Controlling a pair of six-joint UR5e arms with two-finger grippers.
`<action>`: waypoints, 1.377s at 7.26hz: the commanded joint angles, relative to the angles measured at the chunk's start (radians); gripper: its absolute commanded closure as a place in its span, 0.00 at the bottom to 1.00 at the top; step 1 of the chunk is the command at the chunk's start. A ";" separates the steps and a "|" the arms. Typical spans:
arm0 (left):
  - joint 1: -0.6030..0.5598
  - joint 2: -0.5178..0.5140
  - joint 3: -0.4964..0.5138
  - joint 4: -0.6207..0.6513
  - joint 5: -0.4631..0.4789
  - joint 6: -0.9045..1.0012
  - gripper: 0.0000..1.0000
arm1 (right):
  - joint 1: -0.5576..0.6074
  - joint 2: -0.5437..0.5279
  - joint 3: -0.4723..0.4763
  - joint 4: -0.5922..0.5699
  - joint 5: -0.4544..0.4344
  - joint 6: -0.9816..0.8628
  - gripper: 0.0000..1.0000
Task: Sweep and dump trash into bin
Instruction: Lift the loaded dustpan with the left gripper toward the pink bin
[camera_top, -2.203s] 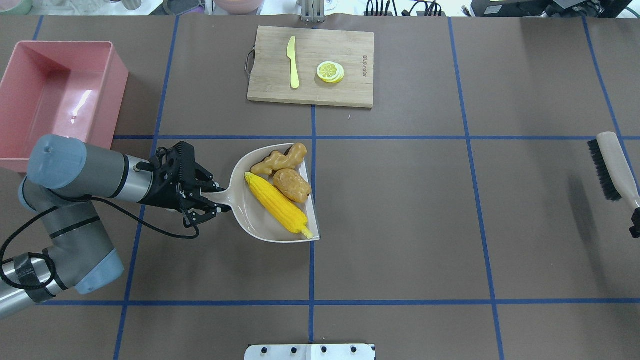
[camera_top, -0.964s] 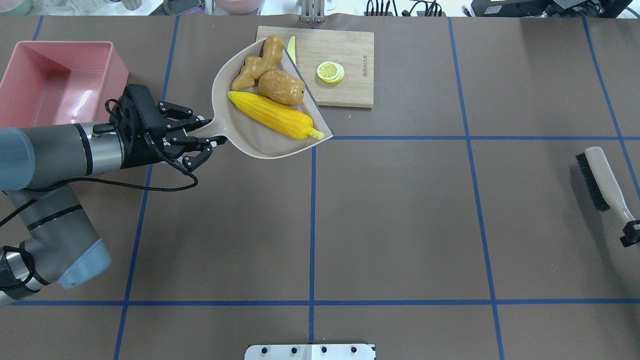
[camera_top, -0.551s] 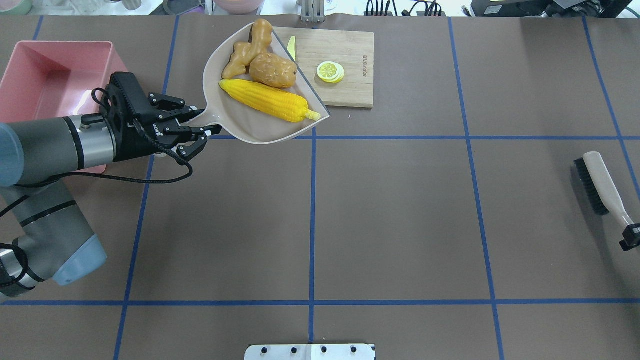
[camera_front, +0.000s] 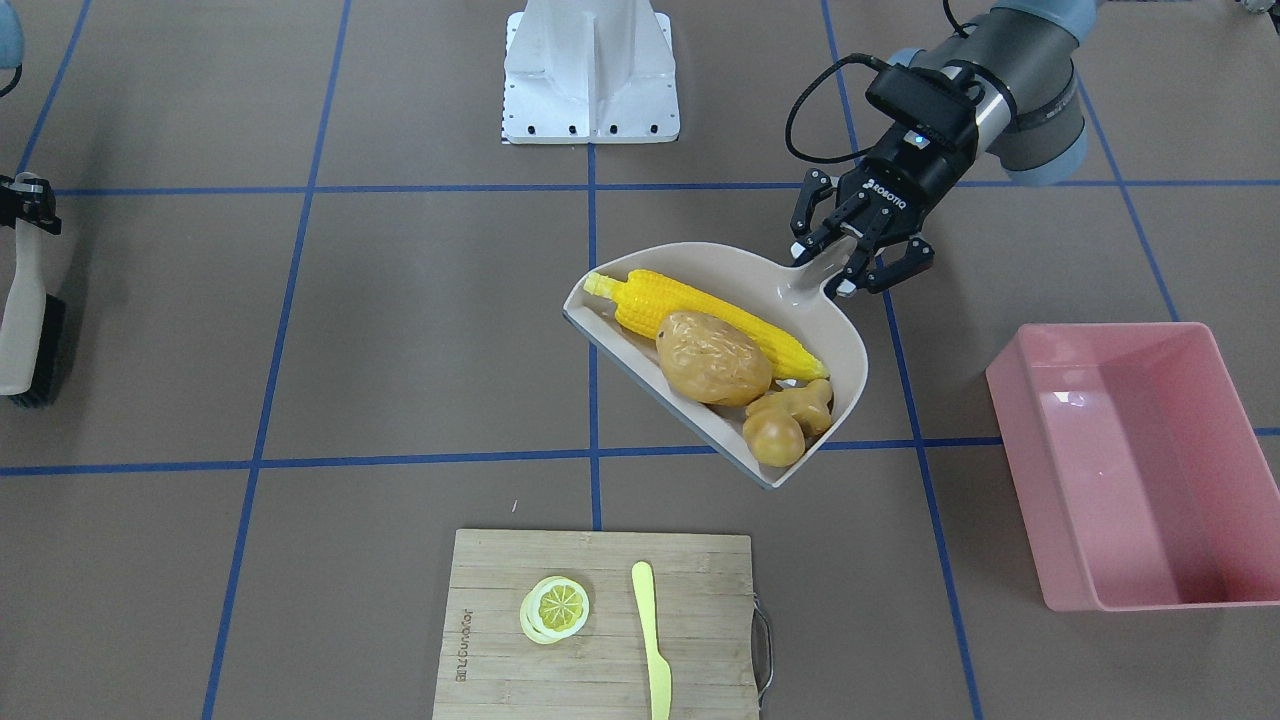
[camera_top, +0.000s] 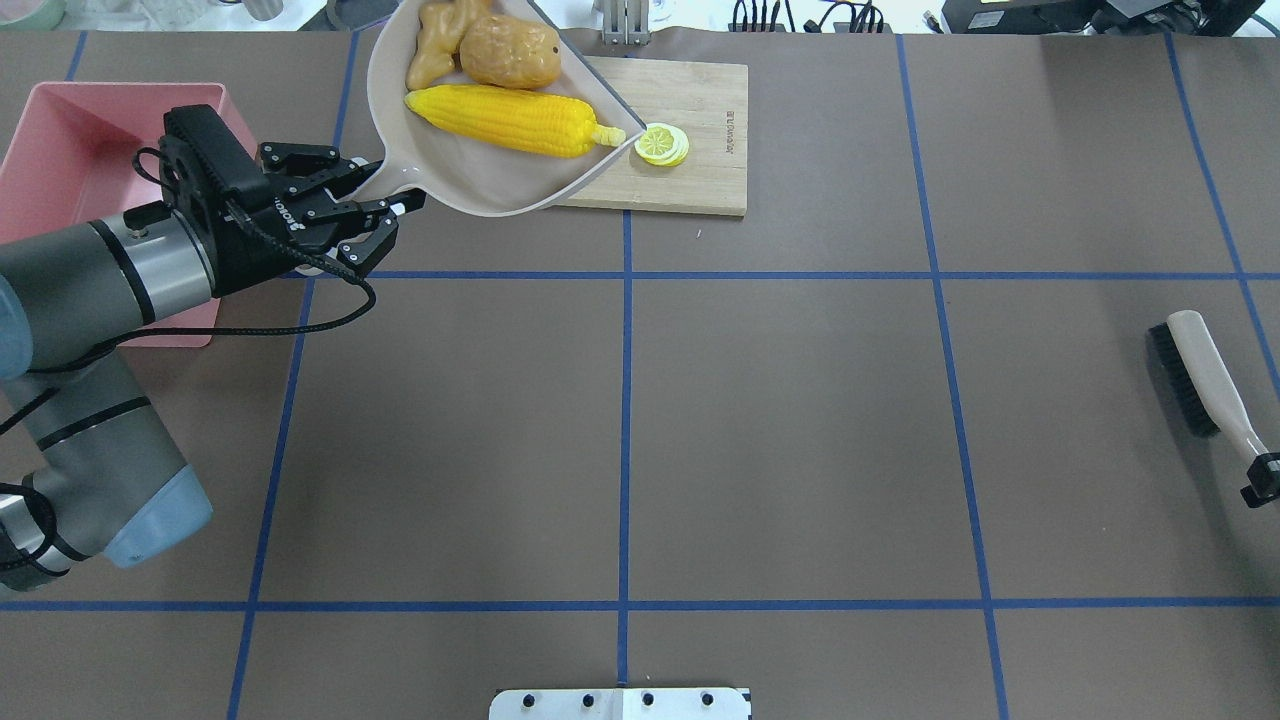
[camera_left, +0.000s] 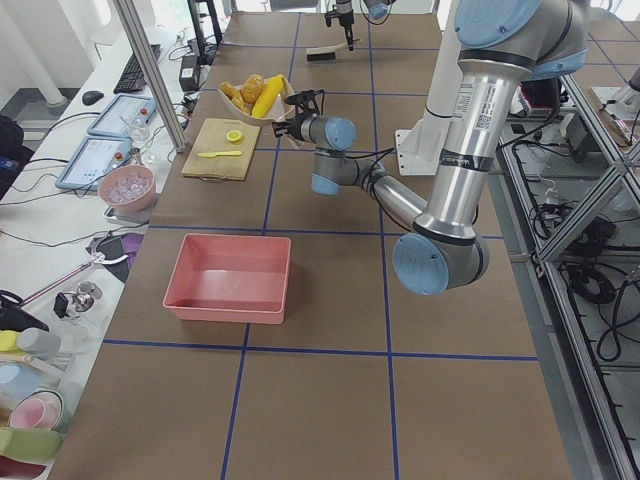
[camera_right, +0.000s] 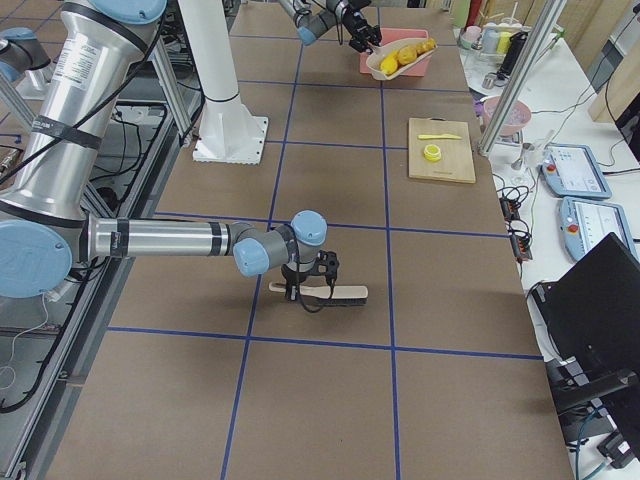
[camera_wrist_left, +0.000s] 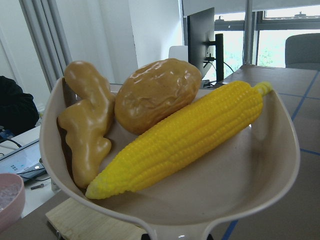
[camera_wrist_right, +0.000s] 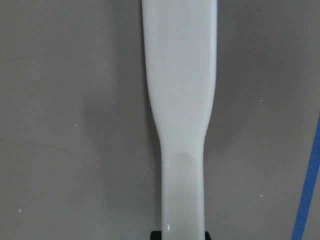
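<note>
I see the left gripper (camera_front: 838, 268) clamped on the dustpan (camera_front: 838, 338), which holds the corn cob (camera_front: 650, 293), potato (camera_front: 713, 358) and ginger (camera_front: 785, 420); the right gripper (camera_top: 1257, 466) clasps the brush (camera_top: 1205, 368) at the table's (camera_top: 800, 420) right end.

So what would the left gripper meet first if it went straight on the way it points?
The dustpan: the left gripper is shut on its handle and would push it along. Beyond the lip is roughly the cutting board, but the pan looks raised above it; height is hard to judge.
</note>
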 joint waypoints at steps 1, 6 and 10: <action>-0.001 -0.001 -0.001 0.001 0.053 0.002 1.00 | 0.000 0.000 -0.003 0.000 0.000 0.001 0.50; -0.004 -0.004 0.001 0.049 0.056 -0.027 1.00 | 0.023 0.001 0.020 0.002 0.028 -0.012 0.00; -0.007 0.005 0.003 0.043 0.161 -0.098 1.00 | 0.286 0.047 0.009 -0.174 0.015 -0.351 0.00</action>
